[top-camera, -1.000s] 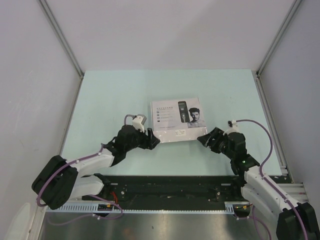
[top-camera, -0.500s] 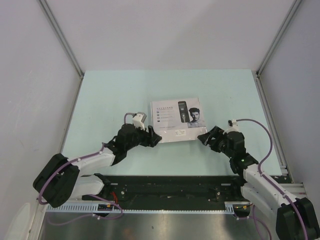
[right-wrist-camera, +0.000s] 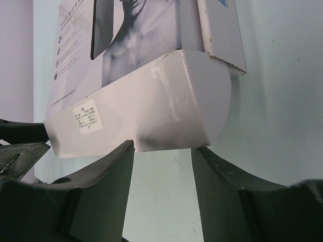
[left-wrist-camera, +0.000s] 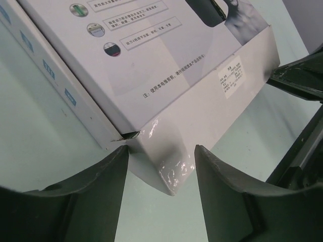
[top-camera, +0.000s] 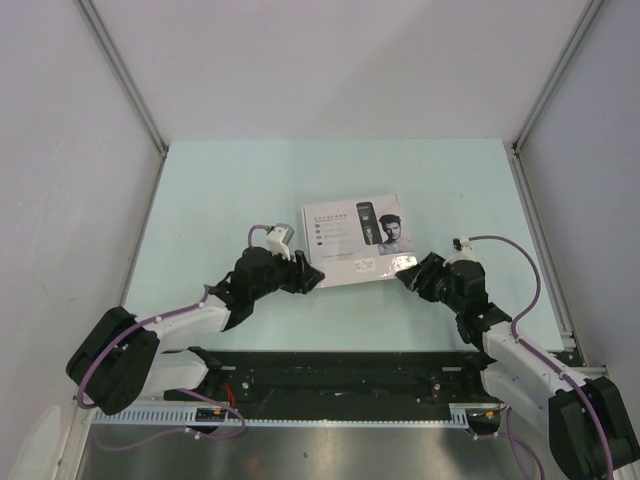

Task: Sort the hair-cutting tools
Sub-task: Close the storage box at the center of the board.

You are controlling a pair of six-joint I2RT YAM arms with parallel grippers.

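Pale-green desk [top-camera: 210, 190], box-opening step: my left hand [top-camera: 312, 277] and right hand [top-camera: 402, 272] are part open at the flap [top-camera: 358, 266] of the box [top-camera: 340, 215]; next I must pinch and lift.

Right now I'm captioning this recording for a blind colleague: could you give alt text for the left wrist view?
A white printed box lies on a pale green table, its glossy front flap sticking out toward the camera. The flap's corner sits in the gap between the dark fingers of the open left gripper.
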